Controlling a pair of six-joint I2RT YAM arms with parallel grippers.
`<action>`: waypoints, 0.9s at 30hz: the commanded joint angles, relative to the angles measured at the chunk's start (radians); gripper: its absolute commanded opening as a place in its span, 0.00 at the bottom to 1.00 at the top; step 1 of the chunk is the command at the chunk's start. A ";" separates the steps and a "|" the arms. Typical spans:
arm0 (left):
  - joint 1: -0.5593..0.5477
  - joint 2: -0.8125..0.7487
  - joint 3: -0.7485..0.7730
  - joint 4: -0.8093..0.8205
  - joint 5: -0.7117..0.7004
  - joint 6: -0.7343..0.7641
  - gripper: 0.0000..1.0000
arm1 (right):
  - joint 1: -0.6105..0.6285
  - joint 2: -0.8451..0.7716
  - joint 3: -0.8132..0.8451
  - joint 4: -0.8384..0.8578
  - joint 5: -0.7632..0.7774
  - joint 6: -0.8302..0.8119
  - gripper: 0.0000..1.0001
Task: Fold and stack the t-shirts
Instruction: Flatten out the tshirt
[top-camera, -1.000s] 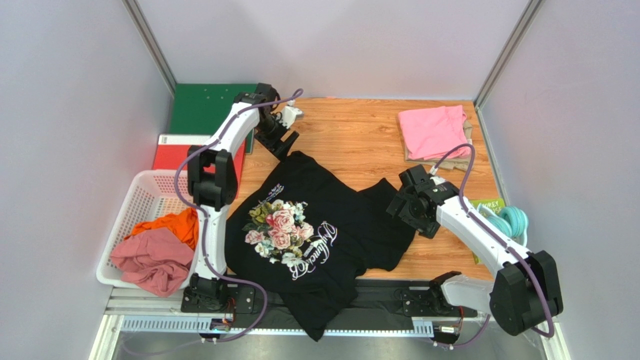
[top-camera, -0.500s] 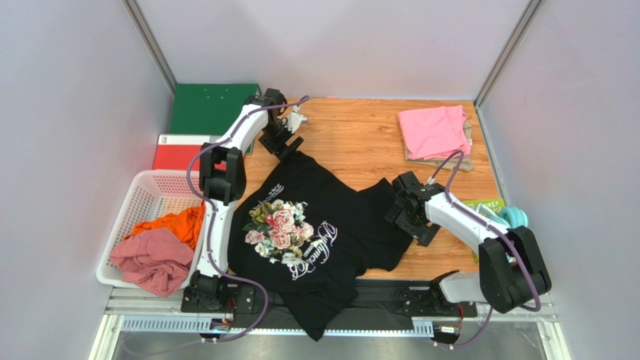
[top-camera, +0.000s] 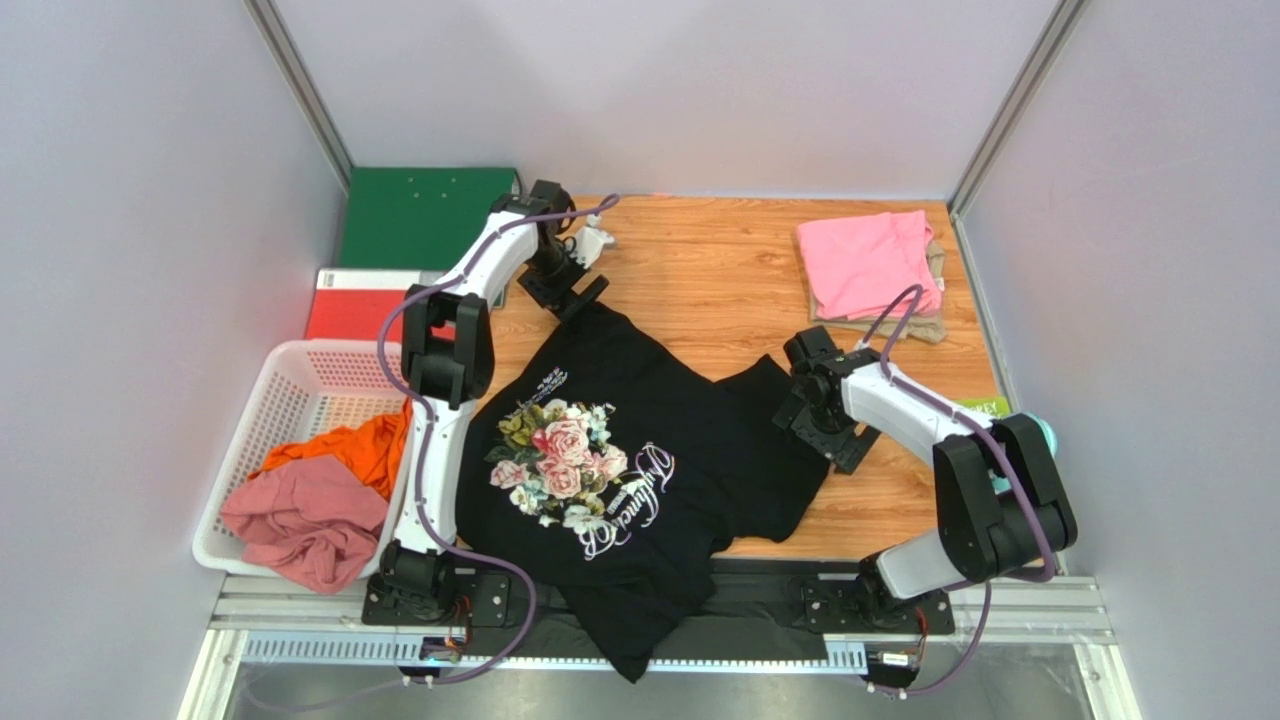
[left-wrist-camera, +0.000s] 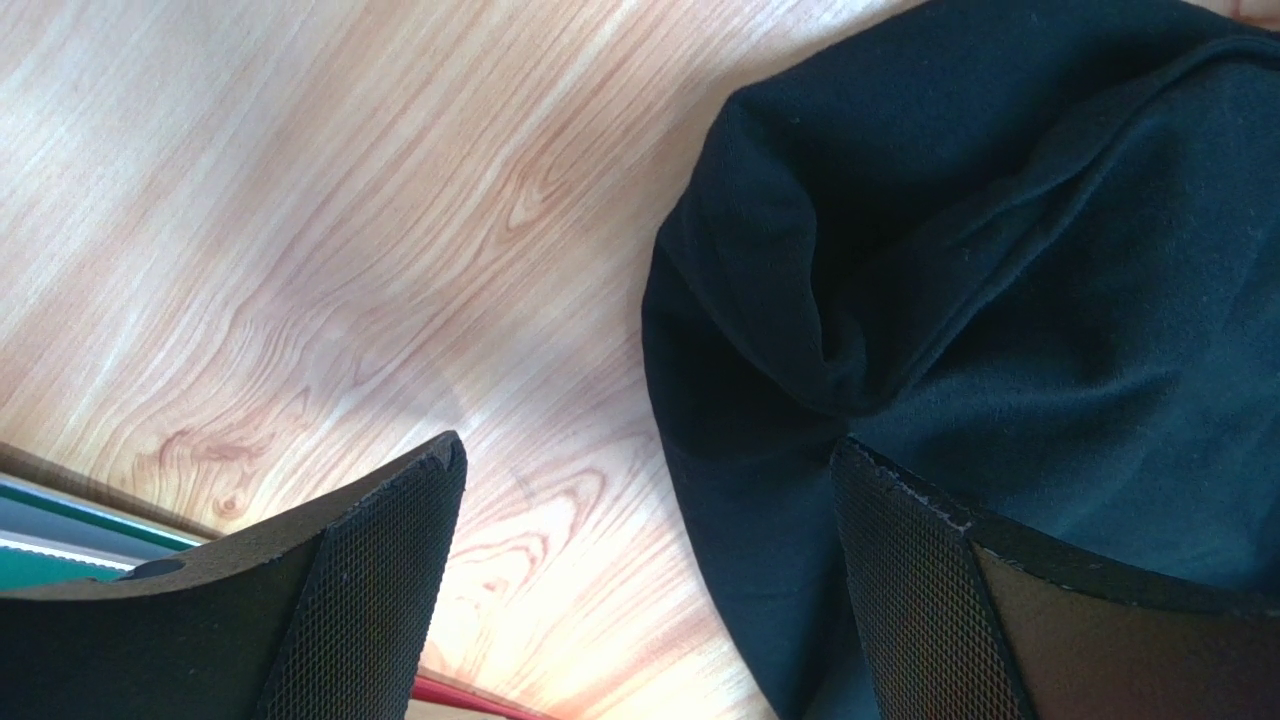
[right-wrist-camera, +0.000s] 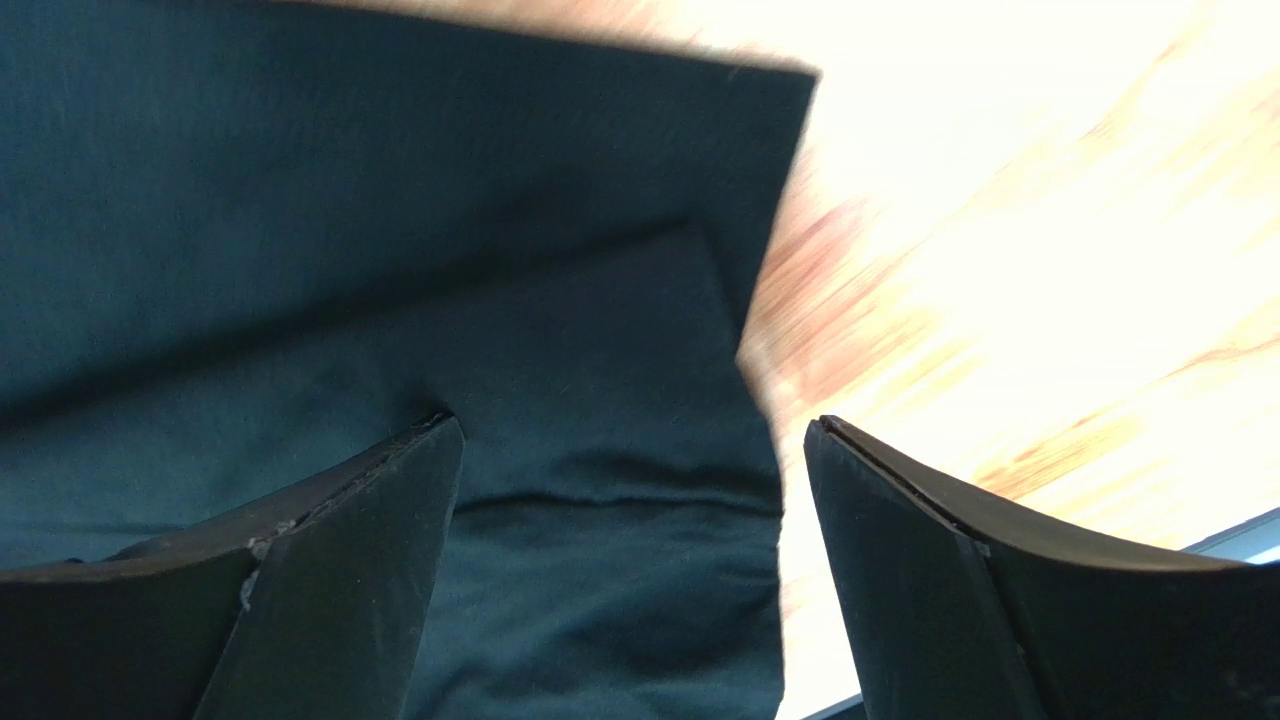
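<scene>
Roughly a third of the way through, at a guess. Done: pink t-shirt (top-camera: 864, 263) folded flat at 1 o'clock on the surface (top-camera: 706, 255), stacked on a beige t-shirt (top-camera: 842, 318) with only its edges showing beneath.

In hand: large black rose-print t-shirt (top-camera: 601, 450), laid print-up across the middle, rumpled, hem spilling over the near edge at 6 o'clock. No fold made in it yet.

Left pincer (left-wrist-camera: 643, 458) gaping wide, gripping nothing, poised over the shirt's bunched far corner at 11 o'clock, part over cloth and part over bare wood. Right pincer (right-wrist-camera: 631, 428) likewise spread and empty, low over the sleeve edge at 3 o'clock. Likely about to pinch both spots for straightening or a first fold.

Left to do: flatten and fold the black one, carry it to the stack, then fetch the orange t-shirt (top-camera: 353, 450) and dusty-rose t-shirt (top-camera: 308, 518), both crumpled in the white basket (top-camera: 286, 390) at 8 o'clock.
</scene>
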 joint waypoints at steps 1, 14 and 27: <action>-0.001 0.012 0.001 0.023 0.006 0.004 0.96 | -0.050 -0.039 0.033 0.006 0.053 -0.017 0.91; -0.039 -0.002 -0.035 -0.009 0.099 -0.013 0.93 | -0.065 0.030 0.002 0.103 -0.036 -0.020 0.81; -0.079 -0.048 -0.072 0.001 0.105 -0.023 0.00 | -0.065 0.046 0.008 0.130 -0.042 -0.037 0.12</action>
